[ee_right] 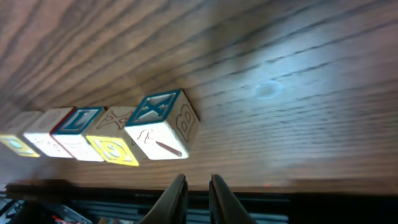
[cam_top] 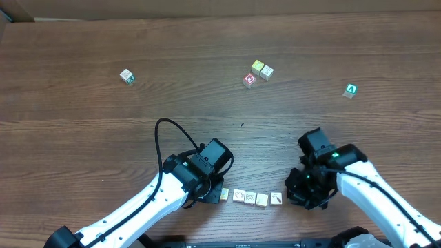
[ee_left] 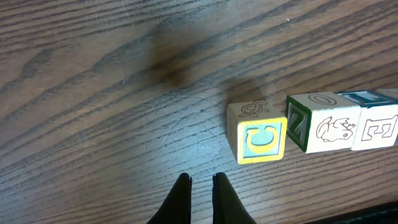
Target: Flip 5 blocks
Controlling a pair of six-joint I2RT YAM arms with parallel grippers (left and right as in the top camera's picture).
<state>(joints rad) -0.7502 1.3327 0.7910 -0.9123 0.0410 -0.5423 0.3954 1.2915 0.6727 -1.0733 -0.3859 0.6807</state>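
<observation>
Five blocks (cam_top: pixel 251 198) lie in a row on the wooden counter (cam_top: pixel 207 83), at the bottom centre of the overhead view. The left pincer (ee_left: pixel 200 186) sits by the row's left end, its fingers drawn together on nothing. The right pincer (ee_right: pixel 196 186), by the right end, is slightly open and empty, not touching the nearest block.

Wood-grain table (cam_top: pixel 83 117). Far side: cube with green mark (cam_top: pixel 127 76) alone at left, green-letter cube (cam_top: pixel 351 90) alone at right, well apart. Between them a tight trio: yellow-topped cube (cam_top: pixel 258 67) touching pale cube (cam_top: pixel 267 71), red-ring cube (cam_top: pixel 249 80) just beside them
</observation>
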